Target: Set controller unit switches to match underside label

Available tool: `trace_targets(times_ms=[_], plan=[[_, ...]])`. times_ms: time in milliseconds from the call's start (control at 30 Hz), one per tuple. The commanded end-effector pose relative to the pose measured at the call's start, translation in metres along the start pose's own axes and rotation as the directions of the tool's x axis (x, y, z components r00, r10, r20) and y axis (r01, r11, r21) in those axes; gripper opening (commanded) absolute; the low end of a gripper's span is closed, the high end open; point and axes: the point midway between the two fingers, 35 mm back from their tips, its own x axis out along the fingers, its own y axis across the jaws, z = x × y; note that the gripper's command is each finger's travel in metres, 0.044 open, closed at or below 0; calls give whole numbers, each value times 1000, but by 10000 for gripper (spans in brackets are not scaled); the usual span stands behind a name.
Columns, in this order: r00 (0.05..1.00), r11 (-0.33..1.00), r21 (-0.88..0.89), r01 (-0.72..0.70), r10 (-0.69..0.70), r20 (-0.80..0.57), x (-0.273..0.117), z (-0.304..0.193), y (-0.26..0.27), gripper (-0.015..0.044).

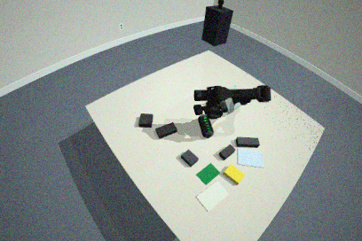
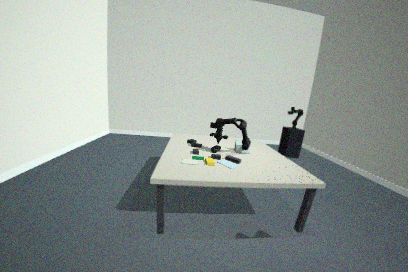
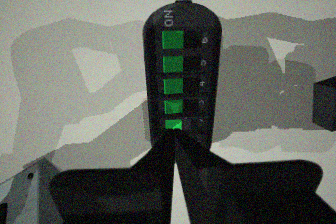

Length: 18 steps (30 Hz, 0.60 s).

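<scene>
Top: controller unit (image 1: 206,126) (image 3: 182,75), switches upward, on the bench (image 1: 139,155) (image 2: 237,184), between a dark block (image 1: 166,130) and a longer one (image 1: 247,142). Exterior: black arm (image 2: 232,121) arched above the bench; switches too small to read. Wrist: claw (image 3: 173,134) closed, empty, tips overlapping the unit's near end, contact perhaps; five green patches visible.

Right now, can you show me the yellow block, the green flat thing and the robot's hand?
Yellow block (image 1: 234,174) (image 2: 210,162): top and exterior views, its body.
Green flat thing (image 1: 208,174) (image 2: 198,158): top and exterior views, its face.
Hand (image 3: 173,134): wrist view, at its fingertips.
</scene>
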Motion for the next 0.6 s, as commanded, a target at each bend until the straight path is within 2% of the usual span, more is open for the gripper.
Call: trace_targets(times_ms=[0,567], plan=[[1000,1000,-3,4,-4,3,-1,7,0,0],[1000,1000,-3,5,-5,3,24,8,-1,0]])
